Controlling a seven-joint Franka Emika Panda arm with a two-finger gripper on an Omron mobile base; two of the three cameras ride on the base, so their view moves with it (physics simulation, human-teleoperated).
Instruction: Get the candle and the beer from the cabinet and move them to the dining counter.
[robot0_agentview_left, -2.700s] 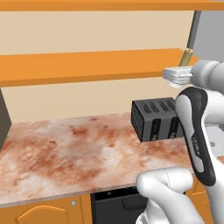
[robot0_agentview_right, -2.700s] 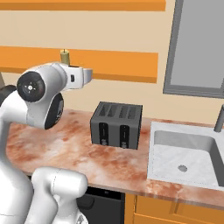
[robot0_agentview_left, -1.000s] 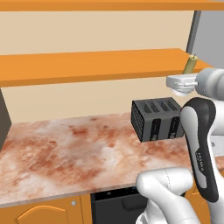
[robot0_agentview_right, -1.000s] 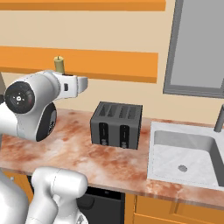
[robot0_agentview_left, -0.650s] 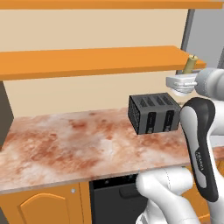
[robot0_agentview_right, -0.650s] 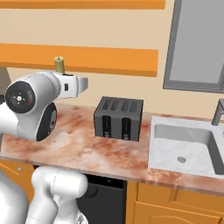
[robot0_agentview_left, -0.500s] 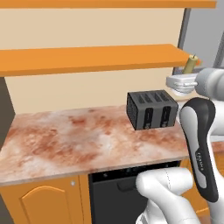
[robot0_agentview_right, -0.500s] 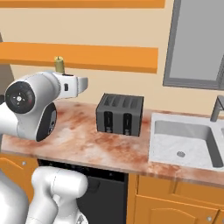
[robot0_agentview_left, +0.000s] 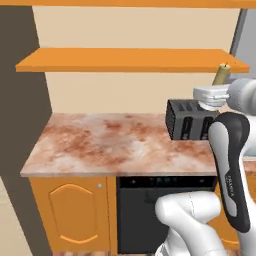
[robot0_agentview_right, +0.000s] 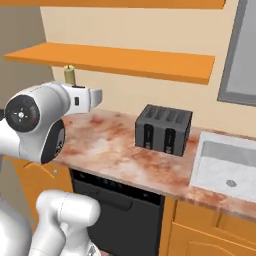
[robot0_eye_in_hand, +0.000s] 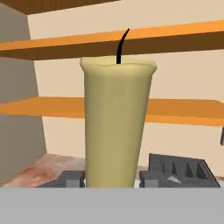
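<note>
Fingers (robot0_eye_in_hand: 111, 179) are closed on the candle (robot0_eye_in_hand: 117, 127), which I see standing upright between their two dark tips, its foot cut off by the grey band at the bottom of my hand view. From the left base, only the candle top pokes up at two o'clock above the white hand, level with the cabinet (robot0_agentview_left: 125, 60) shelf's right end; the rest is hidden. Below runs the mottled marble tabletop (robot0_agentview_left: 110, 142) with a dark toaster (robot0_agentview_right: 162, 129) on it, beige wall behind. At three o'clock in the right base view sits a pale sink (robot0_agentview_right: 227, 165), partly cropped.
</note>
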